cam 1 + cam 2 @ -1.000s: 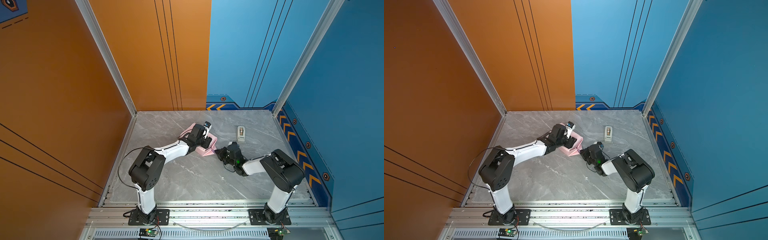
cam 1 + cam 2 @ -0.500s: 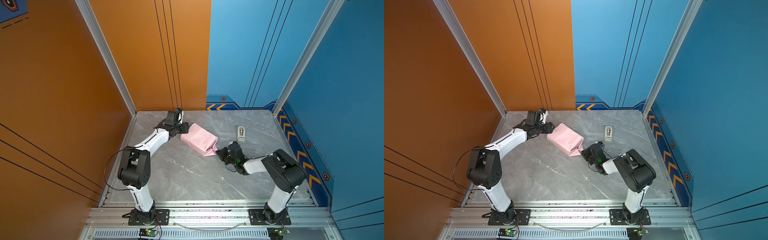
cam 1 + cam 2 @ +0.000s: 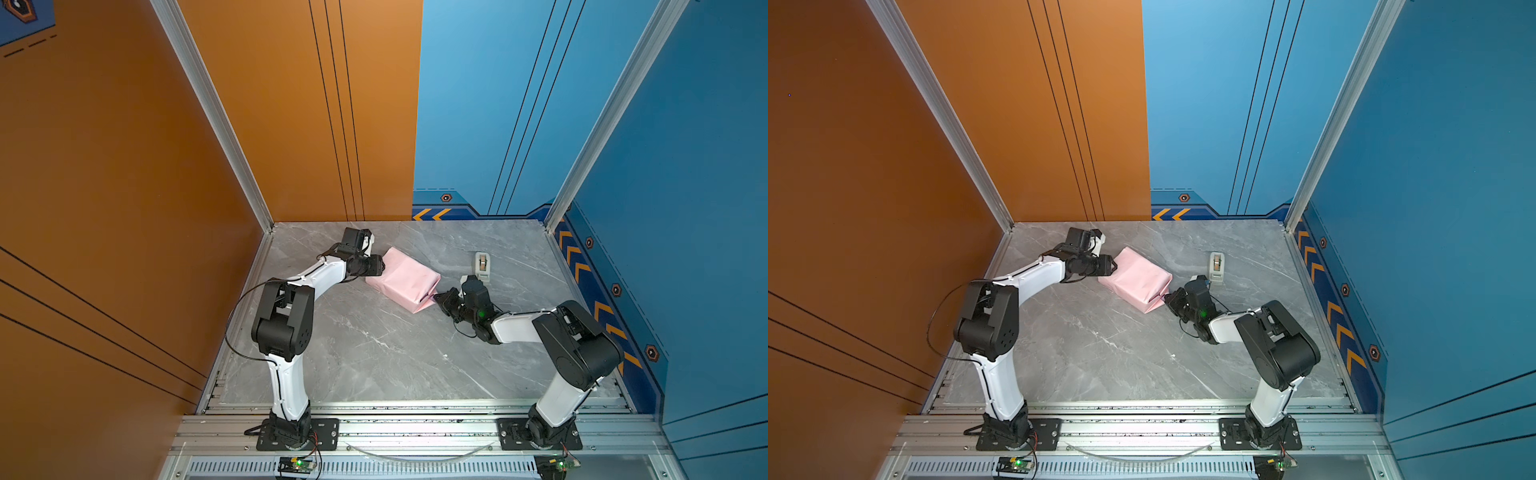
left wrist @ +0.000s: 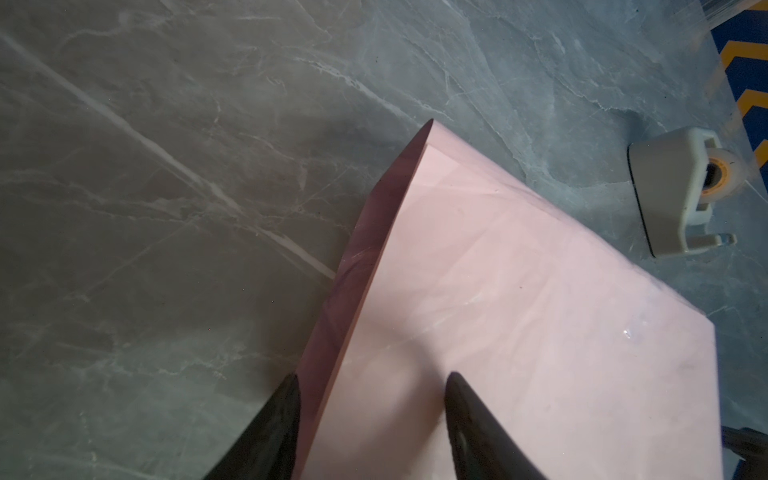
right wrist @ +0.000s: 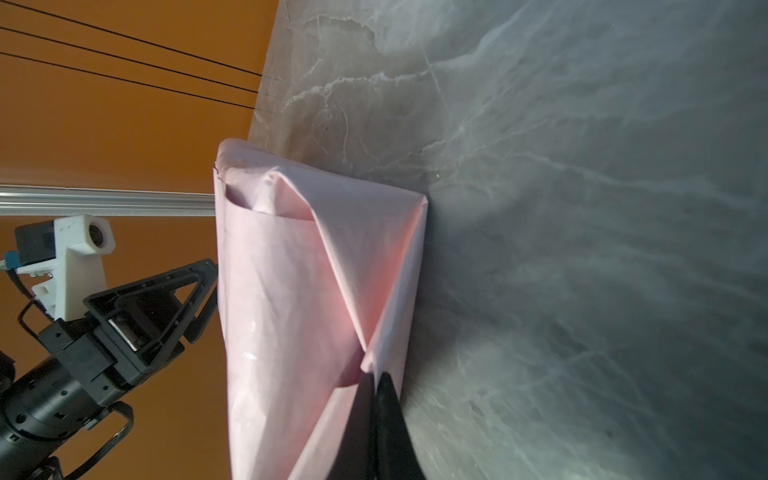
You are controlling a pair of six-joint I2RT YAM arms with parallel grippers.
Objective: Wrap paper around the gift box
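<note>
The paper is folded pale-pink side out into a low parcel on the table, and the gift box is hidden inside it. My right gripper is shut on the pointed end flap at the parcel's right end. At the opposite end my left gripper is open. One finger lies beside the parcel's shaded lilac side wall and the other over the pink top of the paper. In the right wrist view the end of the paper shows loose diagonal folds.
A beige tape dispenser stands just behind my right gripper, near the parcel's right end. The orange wall and aluminium post close the left side, the blue wall the right. Grey marble table lies in front of the parcel.
My left gripper lifted off the parcel's top, swung to the back left, and now sits at the parcel's left end. The right gripper kept its hold.
</note>
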